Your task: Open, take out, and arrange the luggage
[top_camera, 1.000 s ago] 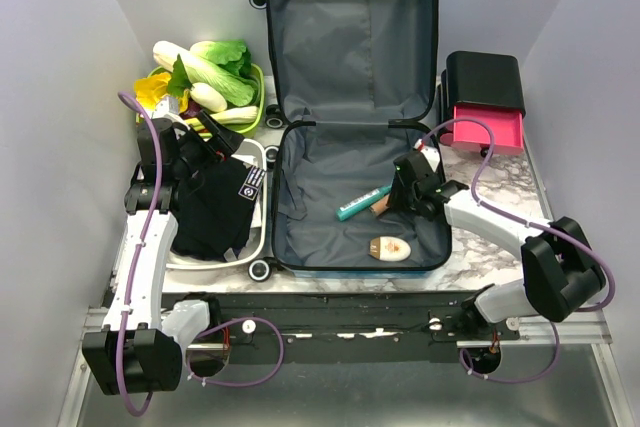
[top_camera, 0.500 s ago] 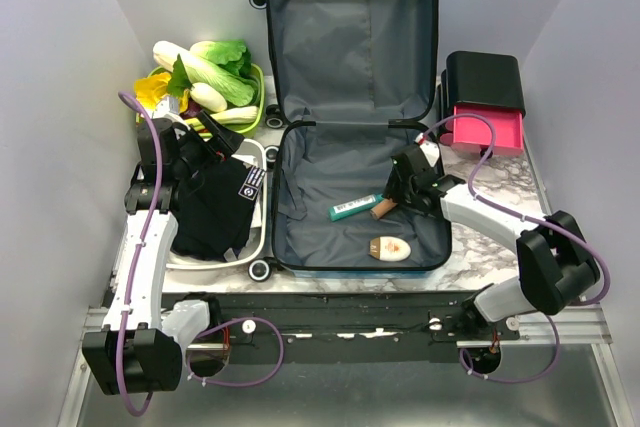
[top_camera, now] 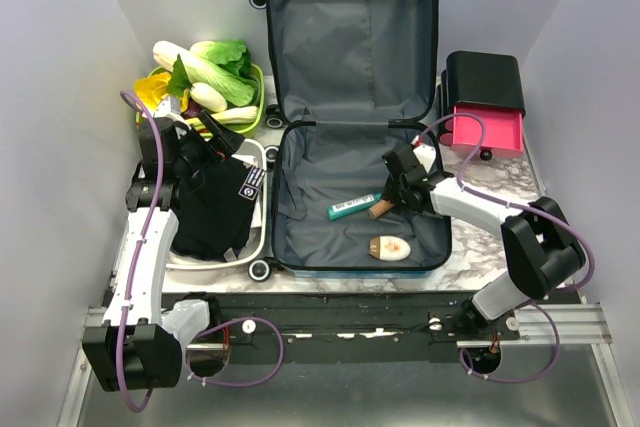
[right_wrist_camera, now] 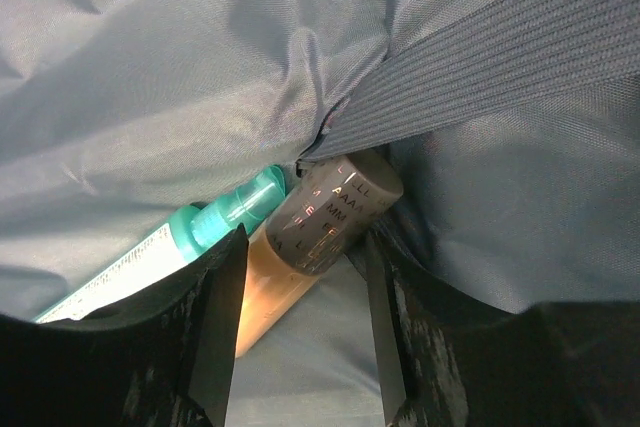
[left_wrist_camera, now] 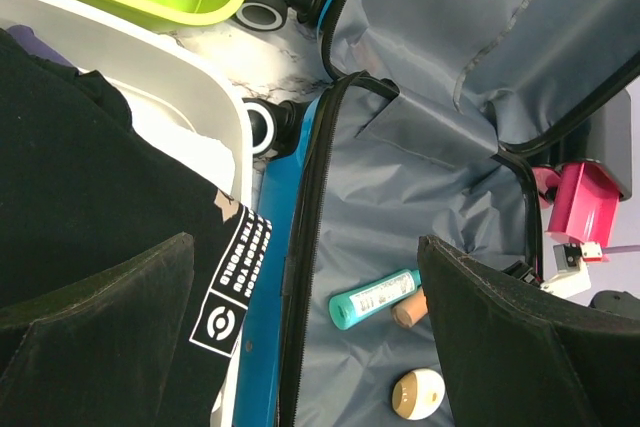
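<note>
Luggage (top_camera: 345,152) open — right claw (right_wrist_camera: 305,247) straddling tan tube (right_wrist_camera: 335,215).

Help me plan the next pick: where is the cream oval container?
Top view: the cream oval container lies in the blue hard-shell suitcase's near half, right of centre, just below the teal tube.

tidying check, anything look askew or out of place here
A black garment hangs over the rim of the white bin, left. In the suitcase a strap lies over the cap of the bottle, teal tube askew beside it. The pink drawer stands pulled out.
</note>
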Available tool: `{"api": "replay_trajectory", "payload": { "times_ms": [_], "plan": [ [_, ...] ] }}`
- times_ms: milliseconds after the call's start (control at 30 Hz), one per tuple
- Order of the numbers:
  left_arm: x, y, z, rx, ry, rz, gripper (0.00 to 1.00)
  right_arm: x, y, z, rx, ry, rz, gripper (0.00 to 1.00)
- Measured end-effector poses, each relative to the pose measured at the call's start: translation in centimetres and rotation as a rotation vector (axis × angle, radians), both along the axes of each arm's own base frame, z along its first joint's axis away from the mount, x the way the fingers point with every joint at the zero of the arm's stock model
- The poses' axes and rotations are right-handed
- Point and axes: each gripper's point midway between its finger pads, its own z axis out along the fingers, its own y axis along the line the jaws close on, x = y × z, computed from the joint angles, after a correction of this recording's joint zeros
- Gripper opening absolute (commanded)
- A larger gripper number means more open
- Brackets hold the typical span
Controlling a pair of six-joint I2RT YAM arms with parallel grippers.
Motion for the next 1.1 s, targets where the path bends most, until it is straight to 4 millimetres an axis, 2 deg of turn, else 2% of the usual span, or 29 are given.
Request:
{"api": "replay_trajectory", "payload": {
  "times_ms": [100, 233, 367, 433, 467, 600, 767, 833, 900, 967, 1100],
  "plan": [
    [0.0, 0.0, 0.0, 0.0, 0.0, 0.0, 0.99, 0.1, 0.0, -0.1, -0.007, 0.017, -0.015, 0.51],
    [0.0, 0.0, 0.0, 0.0, 0.0, 0.0, 0.99, 0.5, 0.1, -0.2, -0.012, 0.022, -0.028, 0.52],
    [0.0, 0.0, 0.0, 0.0, 0.0, 0.0, 0.99, 0.9, 0.1, -0.4, -0.016, 0.022, -0.05, 0.62],
    [0.0, 0.0, 0.0, 0.0, 0.001, 0.0, 0.99, 1.1, 0.0, -1.0, -0.014, 0.032, -0.07, 0.61],
    [0.0, 0.0, 0.0, 0.0, 0.001, 0.0, 0.99, 1.3, -0.1, -1.5, -0.01, 0.038, -0.086, 0.6],
    [0.0, 0.0, 0.0, 0.0, 0.0, 0.0, 0.99, 2.0, -0.2, -1.4, 0.046, 0.026, -0.162, 0.49],
    [0.0, 0.0, 0.0, 0.0, 0.0, 0.0, 0.99, 2.2, -0.4, -1.4, 0.108, -0.005, -0.207, 0.3],
    [0.0, 0.0, 0.0, 0.0, -0.001, 0.0, 0.99, 2.4, -0.4, -1.0, 0.123, -0.02, -0.199, 0.27],
    [0.0, 0.0, 0.0, 0.0, -0.001, 0.0, 0.99, 2.5, -0.2, -0.1, 0.137, -0.044, -0.182, 0.22],
    [0.0, 0.0, 0.0, 0.0, -0.001, 0.0, 0.99, 2.5, -0.3, 1.6, 0.146, -0.083, -0.153, 0.2],
    [0.0, 0.0, 0.0, 0.0, 0.0, 0.0, 0.99, 3.1, -0.1, 7.5, 0.177, -0.239, -0.062, 0.2]
  ]
}}
